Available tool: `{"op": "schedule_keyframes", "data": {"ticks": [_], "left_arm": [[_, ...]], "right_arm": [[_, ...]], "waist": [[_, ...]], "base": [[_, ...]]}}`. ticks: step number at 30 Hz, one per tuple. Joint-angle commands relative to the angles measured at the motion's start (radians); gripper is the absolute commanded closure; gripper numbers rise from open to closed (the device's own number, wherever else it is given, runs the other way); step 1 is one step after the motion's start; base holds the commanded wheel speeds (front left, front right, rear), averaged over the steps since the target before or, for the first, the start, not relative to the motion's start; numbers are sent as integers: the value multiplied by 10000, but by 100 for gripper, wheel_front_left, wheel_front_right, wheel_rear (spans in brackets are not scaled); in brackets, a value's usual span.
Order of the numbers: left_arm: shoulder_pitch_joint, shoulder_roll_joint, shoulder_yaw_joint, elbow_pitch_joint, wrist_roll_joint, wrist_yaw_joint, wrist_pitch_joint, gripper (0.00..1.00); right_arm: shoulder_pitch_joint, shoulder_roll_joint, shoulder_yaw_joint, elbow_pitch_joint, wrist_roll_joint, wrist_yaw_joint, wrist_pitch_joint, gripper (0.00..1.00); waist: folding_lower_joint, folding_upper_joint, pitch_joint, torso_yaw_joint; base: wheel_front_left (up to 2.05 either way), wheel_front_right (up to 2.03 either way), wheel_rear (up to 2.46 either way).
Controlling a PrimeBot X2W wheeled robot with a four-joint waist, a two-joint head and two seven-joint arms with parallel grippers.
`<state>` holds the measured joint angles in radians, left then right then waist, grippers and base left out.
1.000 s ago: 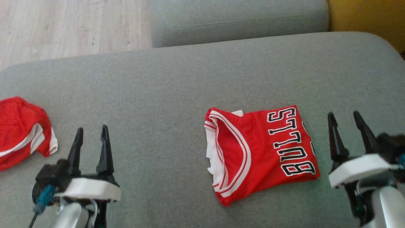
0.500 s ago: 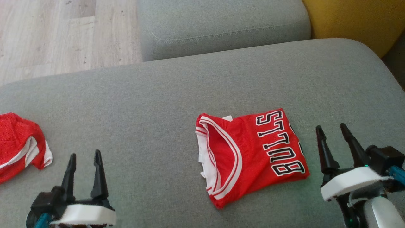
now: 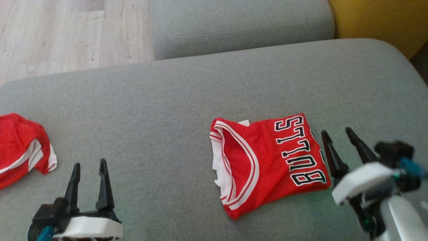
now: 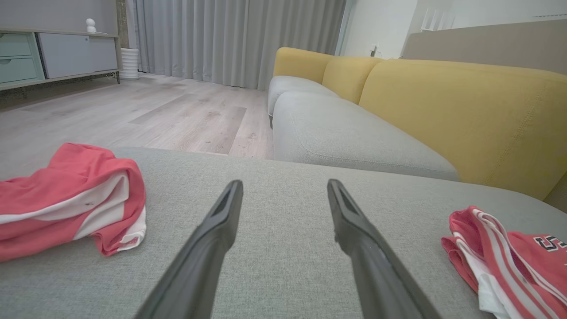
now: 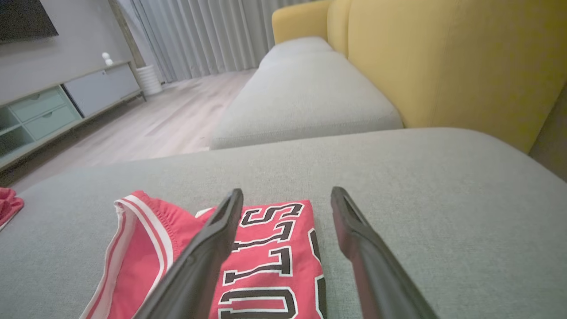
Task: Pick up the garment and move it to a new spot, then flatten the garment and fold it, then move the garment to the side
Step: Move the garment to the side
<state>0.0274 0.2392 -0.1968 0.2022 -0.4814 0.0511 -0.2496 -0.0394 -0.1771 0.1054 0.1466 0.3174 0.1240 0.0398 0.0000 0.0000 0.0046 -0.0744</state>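
The garment (image 3: 267, 164) is a red jersey with white trim and black "BULLS" lettering, lying folded on the grey cushion (image 3: 160, 100), right of centre. My right gripper (image 3: 336, 131) stands open at its right edge, the left finger tip over the cloth's border. In the right wrist view the right gripper (image 5: 287, 191) straddles the lettered end of the jersey (image 5: 270, 266) with nothing between the fingers. My left gripper (image 3: 89, 164) is open over bare cushion at the lower left. The left wrist view has the left gripper (image 4: 284, 183) open, with the jersey (image 4: 509, 261) far right.
A second red and white garment (image 3: 20, 147) lies crumpled at the cushion's left edge, left of my left gripper (image 4: 66, 199). Beyond are another grey seat cushion (image 3: 240, 26), a yellow backrest (image 3: 378, 20) and wood floor (image 3: 67, 33).
The head camera has shifted. My right gripper has moved left, to the jersey's right edge. My left gripper has drawn back toward me a little. Both garments lie as before.
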Motion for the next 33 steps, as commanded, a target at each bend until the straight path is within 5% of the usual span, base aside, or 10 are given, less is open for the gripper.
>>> {"op": "schedule_keyframes", "data": {"ticks": [1,9,20,21,23,33], "left_arm": [[-477,88,428,-307,136,-47,-122,0],[-938,64,286,-394,273,-111,-120,0],[-1567,12,49,-150,386,-202,-119,0],[-1612,12,34,-127,390,-203,-119,0],[-1689,14,18,-92,390,-201,-119,0],[-1921,120,387,-456,419,-55,-121,0]], "right_arm": [[-1014,-313,301,-137,215,67,786,0],[-2696,-492,349,1691,641,67,4908,0],[-3297,-171,456,3481,988,67,6596,0],[-3325,-206,626,3525,1105,67,6709,7],[-3410,-303,1019,3451,1423,67,6757,100],[-5637,-2584,3532,2605,1569,67,5623,100]], "waist": [[0,0,146,11],[0,0,772,309],[0,0,1137,567],[0,0,1151,561],[0,0,1180,533],[0,0,1941,-500]], "base": [[0,0,0],[0,0,0],[0,0,0],[0,0,0],[0,0,0],[0,0,0]]}}
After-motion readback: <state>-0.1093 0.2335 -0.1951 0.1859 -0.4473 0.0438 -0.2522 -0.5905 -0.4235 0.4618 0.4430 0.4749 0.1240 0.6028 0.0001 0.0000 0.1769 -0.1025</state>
